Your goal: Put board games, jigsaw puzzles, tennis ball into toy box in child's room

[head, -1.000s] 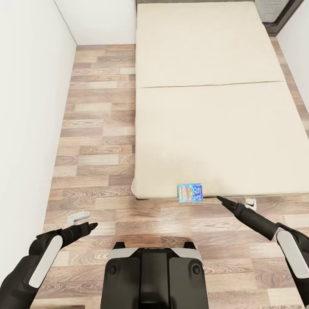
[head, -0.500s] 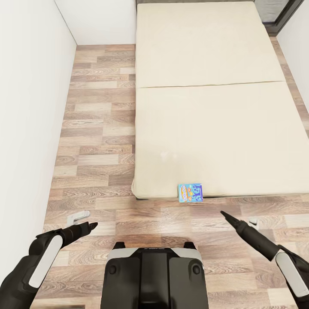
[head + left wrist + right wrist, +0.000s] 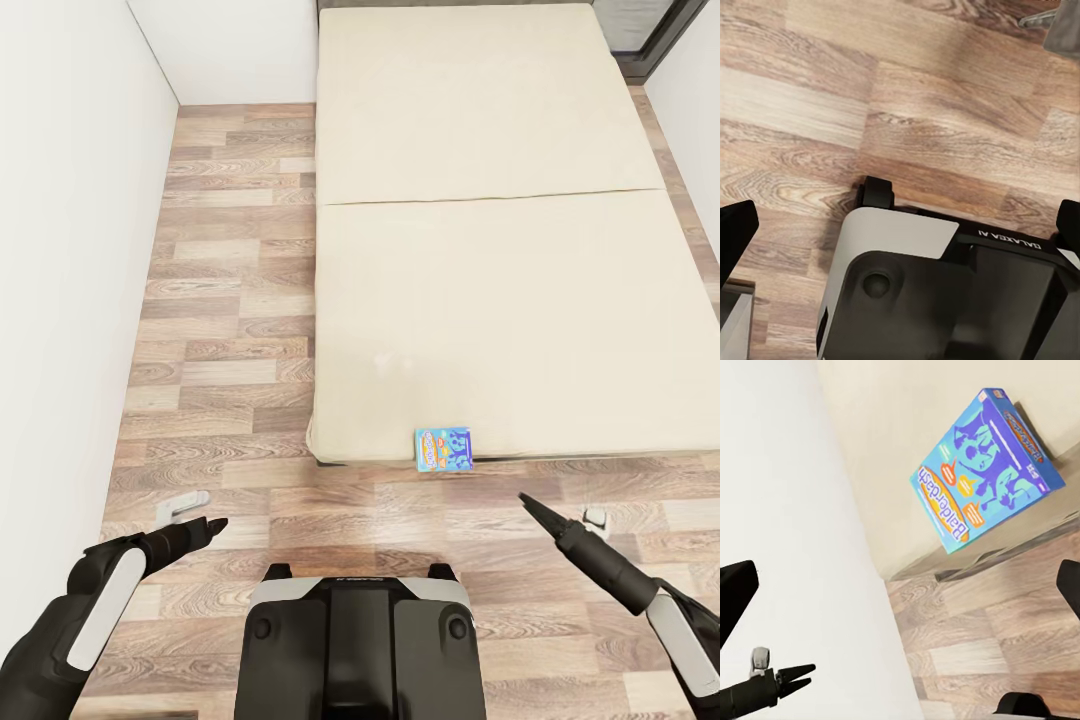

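Note:
A blue board game box [image 3: 443, 449] rests on the near edge of the cream bed [image 3: 500, 300]. In the right wrist view the same box [image 3: 982, 472] shows its printed face, lying on top of the mattress. My right gripper [image 3: 525, 499] hovers over the floor, a short way to the right of the box and nearer to me, open and holding nothing. My left gripper [image 3: 215, 524] hangs open and empty over the floor at the left, near my base [image 3: 360, 640]. The table, toy box and other toys are out of view.
A white wall [image 3: 60, 250] runs along the left, leaving a strip of wood floor [image 3: 230, 330] between it and the bed. Small white parts sit on my wrists at the left [image 3: 185, 503] and the right [image 3: 595, 517]. A dark door frame [image 3: 660, 40] stands at the far right.
My right arm has drawn back from the bed edge, down and to the right, away from the board game. The left arm and the box have not moved.

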Motion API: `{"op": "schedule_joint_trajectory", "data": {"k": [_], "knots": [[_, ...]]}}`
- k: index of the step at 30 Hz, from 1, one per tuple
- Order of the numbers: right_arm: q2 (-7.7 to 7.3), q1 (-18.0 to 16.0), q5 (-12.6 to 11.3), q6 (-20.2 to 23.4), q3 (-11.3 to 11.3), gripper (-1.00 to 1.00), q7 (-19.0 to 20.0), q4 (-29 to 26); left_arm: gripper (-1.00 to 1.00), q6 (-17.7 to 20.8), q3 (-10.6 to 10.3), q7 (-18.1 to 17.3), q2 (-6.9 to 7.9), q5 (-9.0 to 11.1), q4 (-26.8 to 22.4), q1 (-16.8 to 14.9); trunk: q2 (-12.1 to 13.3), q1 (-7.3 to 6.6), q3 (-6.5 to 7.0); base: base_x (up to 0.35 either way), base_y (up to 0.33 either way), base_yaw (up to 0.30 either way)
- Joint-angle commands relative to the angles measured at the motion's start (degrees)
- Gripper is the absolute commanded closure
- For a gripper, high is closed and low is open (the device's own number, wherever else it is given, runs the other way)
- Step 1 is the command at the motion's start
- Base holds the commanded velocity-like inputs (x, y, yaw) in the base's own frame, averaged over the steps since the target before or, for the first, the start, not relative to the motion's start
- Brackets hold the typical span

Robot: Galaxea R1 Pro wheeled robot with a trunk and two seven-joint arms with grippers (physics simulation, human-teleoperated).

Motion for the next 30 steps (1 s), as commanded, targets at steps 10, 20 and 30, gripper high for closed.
{"op": "schedule_joint_trajectory", "data": {"k": [10, 20, 30], "knots": [[0.43, -0.01, -0.37, 0.04, 0.35, -1.00, 0.55, 0.32, -1.00, 0.24, 0.19, 0.52, 0.21, 0.61, -0.31, -0.01, -0.09, 0.03, 0.06, 0.000, 0.000, 0.000], [0.55, -0.01, -0.37, -2.16, 0.44, -1.00, 0.60, 1.84, -1.00, 0.24, 0.23, 0.61, 0.20, 0.61, -0.49, -0.01, -0.09, 0.03, 0.79, 0.000, 0.000, 0.000], [0.60, -0.01, -0.37, -2.59, 0.37, -1.00, 0.61, 3.12, -1.00, 0.43, 0.26, 0.62, 0.34, 0.54, -0.51, -0.01, -0.09, 0.03, 1.71, 0.000, 0.000, 0.000]]}}
